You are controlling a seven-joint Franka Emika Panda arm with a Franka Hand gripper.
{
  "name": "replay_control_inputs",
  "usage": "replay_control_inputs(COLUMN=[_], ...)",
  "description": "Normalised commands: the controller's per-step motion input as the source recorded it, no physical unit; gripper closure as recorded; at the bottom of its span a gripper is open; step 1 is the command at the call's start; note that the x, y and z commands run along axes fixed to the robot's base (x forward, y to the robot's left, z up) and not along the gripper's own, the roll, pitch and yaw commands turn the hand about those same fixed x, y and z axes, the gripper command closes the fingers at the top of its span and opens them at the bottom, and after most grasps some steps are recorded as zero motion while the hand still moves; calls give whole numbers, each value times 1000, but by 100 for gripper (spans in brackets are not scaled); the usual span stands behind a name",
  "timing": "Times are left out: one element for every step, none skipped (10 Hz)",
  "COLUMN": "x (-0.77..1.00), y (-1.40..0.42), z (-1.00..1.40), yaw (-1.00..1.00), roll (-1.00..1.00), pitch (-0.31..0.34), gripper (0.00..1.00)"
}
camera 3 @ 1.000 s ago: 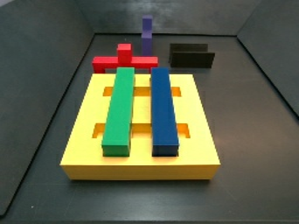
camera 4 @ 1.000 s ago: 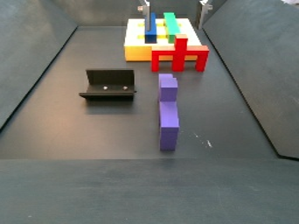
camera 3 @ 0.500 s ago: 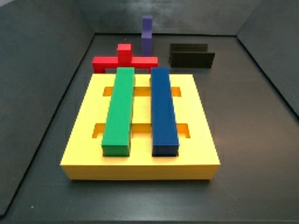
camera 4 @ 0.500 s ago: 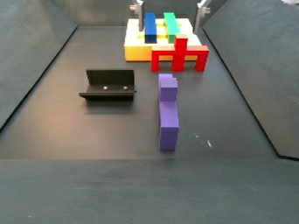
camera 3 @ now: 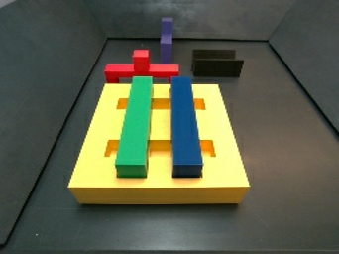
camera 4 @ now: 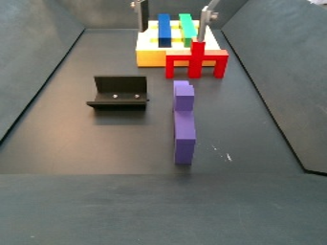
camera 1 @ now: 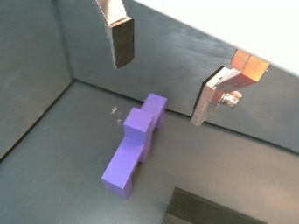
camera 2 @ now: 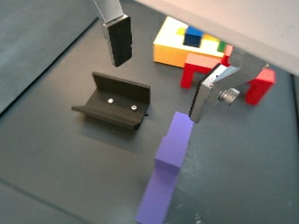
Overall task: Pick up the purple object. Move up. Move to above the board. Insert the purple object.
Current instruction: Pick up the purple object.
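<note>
The purple object (camera 4: 185,120) stands upright on the dark floor, stretched along it, between the fixture and the right wall. It also shows in both wrist views (camera 1: 135,144) (camera 2: 167,166) and small at the back in a side view (camera 3: 167,38). The yellow board (camera 3: 93,159) (camera 4: 151,55) holds a green bar (camera 3: 137,119) and a dark-blue bar (camera 3: 185,119) in its slots. My gripper (camera 4: 173,10) hangs high at the top of the frame, open, with nothing between its fingers (camera 1: 121,39) (camera 2: 118,39). It stands well above the purple object (camera 1: 163,70).
A red cross-shaped block (camera 4: 198,59) (camera 3: 141,67) sits between the board and the purple object. The black fixture (camera 4: 119,93) (camera 2: 114,103) (camera 3: 219,63) stands beside the purple object. Sloped dark walls close in the floor on both sides.
The two fingers at the top of the side view have shifted left. The purple object and the other pieces have not moved.
</note>
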Motion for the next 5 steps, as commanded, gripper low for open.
replay_control_inputs(x=[206, 186, 177, 171, 169], y=[74, 66, 54, 51, 51], z=[0, 0, 0, 0, 0], yaw=[-914, -926, -929, -934, -937], roll=[-49, -43, -49, -44, -40], pitch=[0, 0, 0, 0, 0], gripper=[0, 0, 0, 0, 0])
